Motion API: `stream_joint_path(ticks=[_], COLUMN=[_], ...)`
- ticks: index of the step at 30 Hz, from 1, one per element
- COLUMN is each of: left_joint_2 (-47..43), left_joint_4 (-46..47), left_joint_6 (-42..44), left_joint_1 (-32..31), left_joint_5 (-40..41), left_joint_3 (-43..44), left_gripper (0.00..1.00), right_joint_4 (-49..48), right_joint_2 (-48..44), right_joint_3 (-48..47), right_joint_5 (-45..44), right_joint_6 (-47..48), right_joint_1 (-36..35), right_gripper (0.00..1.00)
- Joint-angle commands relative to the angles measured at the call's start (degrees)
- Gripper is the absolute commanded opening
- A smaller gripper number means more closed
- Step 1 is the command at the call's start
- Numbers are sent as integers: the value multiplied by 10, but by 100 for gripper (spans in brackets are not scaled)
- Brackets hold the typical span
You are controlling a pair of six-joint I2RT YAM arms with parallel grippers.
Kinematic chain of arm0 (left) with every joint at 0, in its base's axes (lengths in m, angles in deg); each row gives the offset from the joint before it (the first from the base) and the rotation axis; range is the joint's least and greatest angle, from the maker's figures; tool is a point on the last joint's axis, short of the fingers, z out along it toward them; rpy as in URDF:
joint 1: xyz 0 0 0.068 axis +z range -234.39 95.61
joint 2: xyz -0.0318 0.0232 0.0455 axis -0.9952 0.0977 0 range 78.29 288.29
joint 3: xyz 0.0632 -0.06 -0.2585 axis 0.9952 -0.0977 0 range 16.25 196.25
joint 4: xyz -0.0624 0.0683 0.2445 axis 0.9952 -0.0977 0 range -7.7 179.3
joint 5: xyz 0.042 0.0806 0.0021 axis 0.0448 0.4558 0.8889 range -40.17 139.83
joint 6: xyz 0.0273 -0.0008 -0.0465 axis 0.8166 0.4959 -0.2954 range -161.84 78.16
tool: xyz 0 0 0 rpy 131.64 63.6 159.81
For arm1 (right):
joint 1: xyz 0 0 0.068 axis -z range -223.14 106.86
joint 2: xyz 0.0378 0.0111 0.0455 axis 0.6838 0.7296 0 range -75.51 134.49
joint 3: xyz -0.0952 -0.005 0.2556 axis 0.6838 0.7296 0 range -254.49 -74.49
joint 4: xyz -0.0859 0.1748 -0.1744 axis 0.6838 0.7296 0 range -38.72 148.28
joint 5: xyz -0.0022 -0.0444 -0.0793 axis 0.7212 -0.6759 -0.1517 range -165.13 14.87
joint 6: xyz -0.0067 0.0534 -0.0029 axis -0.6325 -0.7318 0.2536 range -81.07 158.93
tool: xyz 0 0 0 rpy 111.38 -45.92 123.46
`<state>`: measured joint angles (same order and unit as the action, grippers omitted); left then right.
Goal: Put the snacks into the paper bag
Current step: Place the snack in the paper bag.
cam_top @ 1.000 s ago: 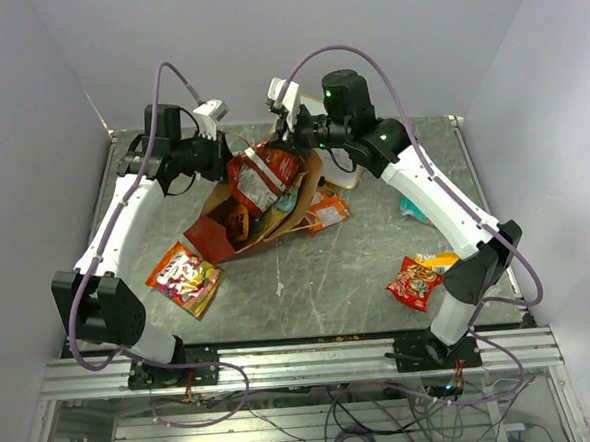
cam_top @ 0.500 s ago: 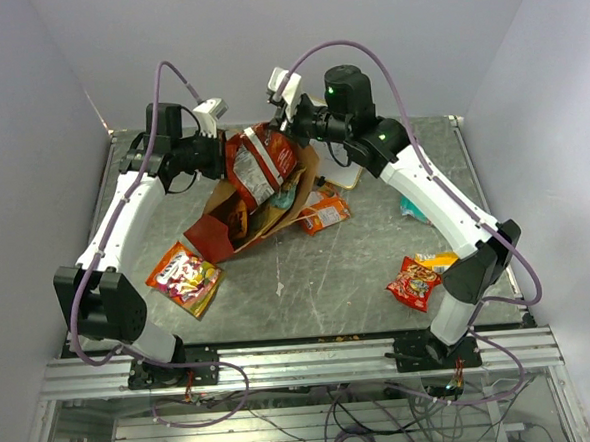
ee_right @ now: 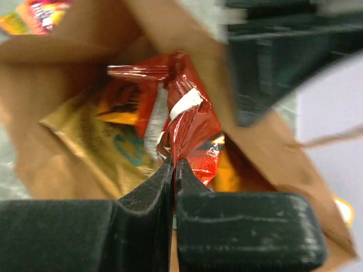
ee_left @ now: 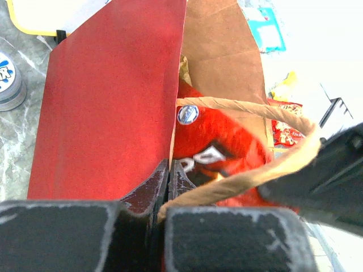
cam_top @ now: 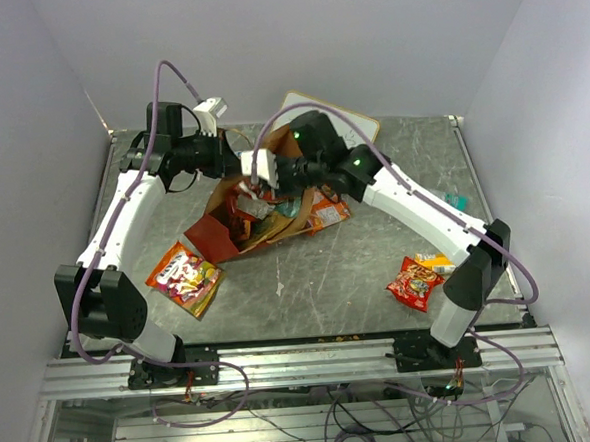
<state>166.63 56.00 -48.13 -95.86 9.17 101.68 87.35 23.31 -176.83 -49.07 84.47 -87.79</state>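
The paper bag [cam_top: 208,234], red outside and brown inside, stands upright on the table with its mouth open upward. My left gripper [cam_top: 231,160] is shut on its red rim [ee_left: 169,170], next to a loop handle [ee_left: 249,107]. My right gripper [cam_top: 251,187] reaches into the mouth, shut on a crinkly red packet [ee_right: 190,122]. Under that packet lies a tan chip bag [ee_right: 93,141]. Loose snacks on the table: a colourful packet [cam_top: 185,278], an orange pack [cam_top: 327,212], a red pack [cam_top: 413,282], a small yellow bar [cam_top: 436,261] and a teal pack [cam_top: 455,201].
A white writing board [cam_top: 347,128] with a yellow edge lies at the back behind the right arm. A small grey round tin [ee_left: 8,82] sits beside the bag. The right arm's dark body [ee_left: 323,170] crowds the bag mouth, close to my left gripper.
The right arm has swung down and left, carrying the red packet from above the bag into its mouth. The writing board behind it is now uncovered. The left gripper kept its hold.
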Motion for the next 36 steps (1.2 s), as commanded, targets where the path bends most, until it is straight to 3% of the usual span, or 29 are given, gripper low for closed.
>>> stream_joint_path(ticks=[1, 14, 23, 29, 36], left_joint_2=[-5, -2, -10, -14, -13], left_joint_4=[18, 21, 27, 36, 38], left_joint_6=[-5, -4, 2, 1, 1], left_joint_1=[-3, -3, -3, -3, -3], left_joint_5=[-26, -31, -37, -38, -42], left_joint_3=[20, 18, 2, -9, -8], left_gripper=[7, 7, 7, 7, 7], right_joint_4=[70, 138, 130, 85, 39], right_joint_2=[-18, -21, 88, 115, 79], right_joint_3=[47, 84, 11, -13, 21], right_joint_5=[1, -13, -49, -8, 70], right_joint_6=[53, 79, -24, -82, -84], right_joint_1=[-36, -47, -48, -48, -48], right_gripper=[0, 0, 0, 0, 11])
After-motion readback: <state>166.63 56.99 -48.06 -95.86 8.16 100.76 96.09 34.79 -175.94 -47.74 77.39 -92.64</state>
